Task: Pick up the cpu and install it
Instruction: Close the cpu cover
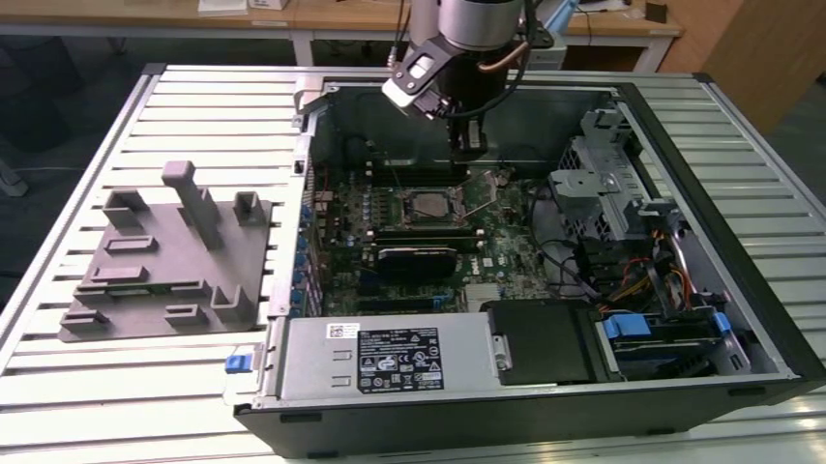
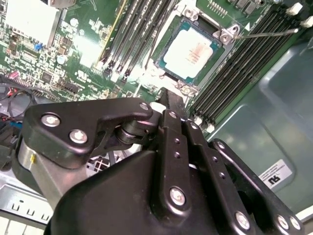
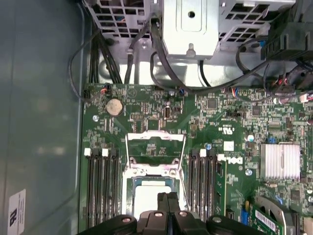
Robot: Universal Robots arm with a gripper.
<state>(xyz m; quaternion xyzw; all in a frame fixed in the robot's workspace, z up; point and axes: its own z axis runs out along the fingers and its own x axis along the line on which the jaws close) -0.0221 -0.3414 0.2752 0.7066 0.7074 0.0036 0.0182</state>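
The cpu (image 1: 430,204) lies flat in the dark socket frame on the motherboard inside the open computer case, its pale silver top facing up. Both wrist views show it in the socket too, cpu (image 2: 191,53) and cpu (image 3: 150,197). My gripper (image 1: 467,150) hangs above the board just behind the socket. Its two black fingers (image 3: 165,201) are pressed together, shut on nothing. In the second wrist view the gripper (image 2: 173,101) ends close to the socket's edge, beside the chip.
The socket's metal cover plate (image 3: 155,145) stands swung open and its thin lever (image 2: 269,33) sticks out sideways. Memory slots (image 3: 100,186) flank the socket. A grey fixture block (image 1: 168,261) sits on the slatted table at the exterior view's left. The case walls (image 1: 722,222), drive cage and cables surround the board.
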